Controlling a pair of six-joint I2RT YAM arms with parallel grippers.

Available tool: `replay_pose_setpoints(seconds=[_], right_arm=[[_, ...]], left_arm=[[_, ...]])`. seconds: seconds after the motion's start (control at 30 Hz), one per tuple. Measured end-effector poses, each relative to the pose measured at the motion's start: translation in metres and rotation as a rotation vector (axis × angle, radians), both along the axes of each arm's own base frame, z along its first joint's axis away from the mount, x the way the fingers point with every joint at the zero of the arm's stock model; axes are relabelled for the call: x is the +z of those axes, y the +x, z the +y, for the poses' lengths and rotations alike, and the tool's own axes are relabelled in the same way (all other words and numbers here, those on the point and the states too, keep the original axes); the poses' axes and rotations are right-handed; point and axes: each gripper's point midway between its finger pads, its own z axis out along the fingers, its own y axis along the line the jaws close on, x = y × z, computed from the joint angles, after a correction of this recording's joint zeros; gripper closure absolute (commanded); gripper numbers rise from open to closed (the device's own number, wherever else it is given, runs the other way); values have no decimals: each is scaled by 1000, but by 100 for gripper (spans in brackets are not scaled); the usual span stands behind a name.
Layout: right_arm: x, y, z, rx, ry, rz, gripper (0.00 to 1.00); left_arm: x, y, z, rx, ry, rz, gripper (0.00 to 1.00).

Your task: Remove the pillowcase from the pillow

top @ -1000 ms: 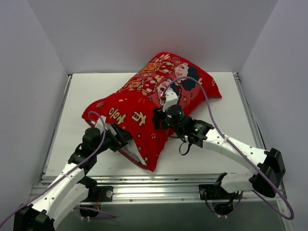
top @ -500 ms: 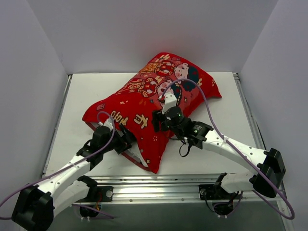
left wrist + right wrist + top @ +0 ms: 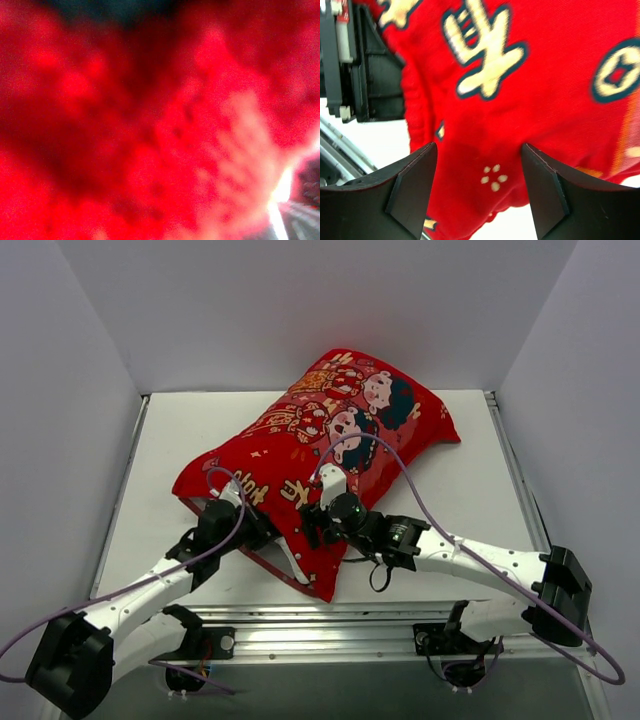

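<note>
The red pillowcase (image 3: pixel 330 430) lies diagonally across the table, plump, its printed children toward the far right. The pillow is hidden inside it. My left gripper (image 3: pixel 250 530) is pushed into the case's near-left open end. Its fingers are buried under the fabric and shut; what they pinch is hidden. The left wrist view shows mostly blurred red cloth (image 3: pixel 150 130). My right gripper (image 3: pixel 318 525) sits on the case's near corner. It is open, its jaws standing either side of a bulge of pillowcase (image 3: pixel 485 150), with the right gripper (image 3: pixel 480 187) not pinching it.
The white table (image 3: pixel 170 440) is walled in by grey panels on the left, back and right. An aluminium rail (image 3: pixel 330 625) runs along the near edge. Purple cables loop over both arms. The left gripper's black body (image 3: pixel 370 75) stands close beside my right fingers.
My left gripper pushed further into the case's opening and shut. My right gripper slid down and left from the printed children to the near corner, jaws a little wider.
</note>
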Motion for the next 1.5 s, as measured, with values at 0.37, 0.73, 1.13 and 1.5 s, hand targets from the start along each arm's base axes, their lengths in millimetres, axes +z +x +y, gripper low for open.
replay_pose_setpoints(seconds=[0.37,0.73,1.13,1.5], right_arm=[[-12,-27,17,35,-52,-27,35],[-24,4,1,-134,-154,-101,100],[-6,109,-87,-538,-56,-92,100],[-15,106,-102,-546,102,-56,100]], left_arm=[[27,-7,7,1,43,-21,98],[33,-13,15,-8,104,-10,98],[79,-36,8,-115,40,-54,98],[105,-55,8,-169,-5,-69,98]])
